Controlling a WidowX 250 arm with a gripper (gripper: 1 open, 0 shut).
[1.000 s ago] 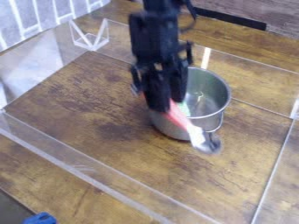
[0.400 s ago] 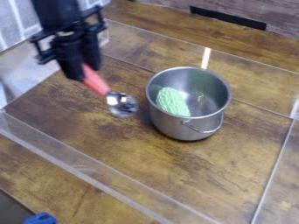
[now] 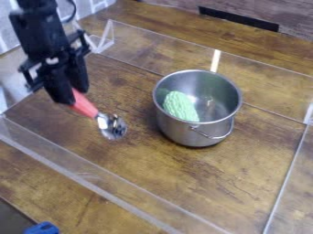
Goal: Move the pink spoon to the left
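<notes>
Possibly the pink spoon [image 3: 83, 105], clamped between the gripper's nearly closed fingertips [image 3: 73, 89], could twist if its handle is gripped off-centre.

Steel pot [image 3: 199, 126], right of center on wood-grain table [image 3: 184, 187], upright, open top, shiny round wall, thin wire handle [image 3: 214, 138] hanging at its near side. Green item [image 3: 180, 107] inside pot, pale, ridged or striped look, against the left part of the inner wall; exact kind can't tell. Small blue object [image 3: 42, 228] at bottom left edge, partly cut off, unclear what. White strip [image 3: 215, 60] on table behind pot. Clear see-through panel edge [image 3: 86, 183] running diagonally across the lower left. White slatted thing at top left corner, blurry.
</notes>
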